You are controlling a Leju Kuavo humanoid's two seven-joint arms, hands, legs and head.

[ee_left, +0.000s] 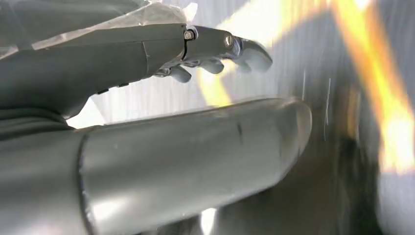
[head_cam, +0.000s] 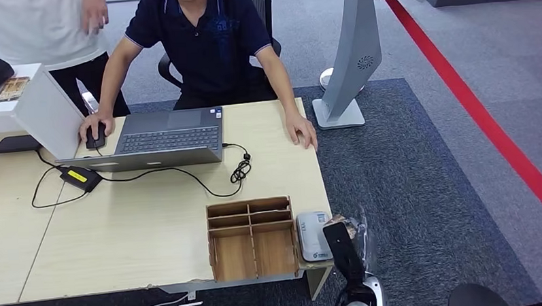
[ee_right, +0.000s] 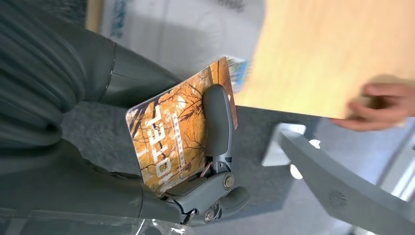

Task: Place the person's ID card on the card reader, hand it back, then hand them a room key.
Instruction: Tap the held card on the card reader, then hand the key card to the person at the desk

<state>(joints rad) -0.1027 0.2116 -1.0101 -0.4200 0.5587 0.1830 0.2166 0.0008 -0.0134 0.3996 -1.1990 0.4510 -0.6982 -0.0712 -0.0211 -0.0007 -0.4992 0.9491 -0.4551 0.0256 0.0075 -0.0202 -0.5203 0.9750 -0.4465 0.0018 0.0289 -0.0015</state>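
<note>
In the head view, the right hand (head_cam: 342, 240) rises at about five o'clock of the desk (head_cam: 155, 225), beside the white card reader (head_cam: 313, 236) that lies just right of the wooden organizer (head_cam: 251, 239). The hand carries something brown, too small here to make out. A seated person rests one hand (head_cam: 301, 131) on the desk's far right edge, at about three o'clock from the laptop (head_cam: 166, 137), and the other on a mouse (head_cam: 95, 136).

In the left wrist view, the left hand (ee_left: 195, 98) holds nothing; its fingers (ee_left: 220, 49) lie fairly straight and apart from the thumb, over a blurred background.

In the right wrist view, the right hand (ee_right: 205, 171) pinches an orange key card (ee_right: 171, 142) printed with bare branches; its white lettering looks like "HOTEL". The person's hand shows beyond, on the desk.

Judging by this, the ID steps seem finished, since the reader looks bare, and handing over the room key is what remains.
</note>
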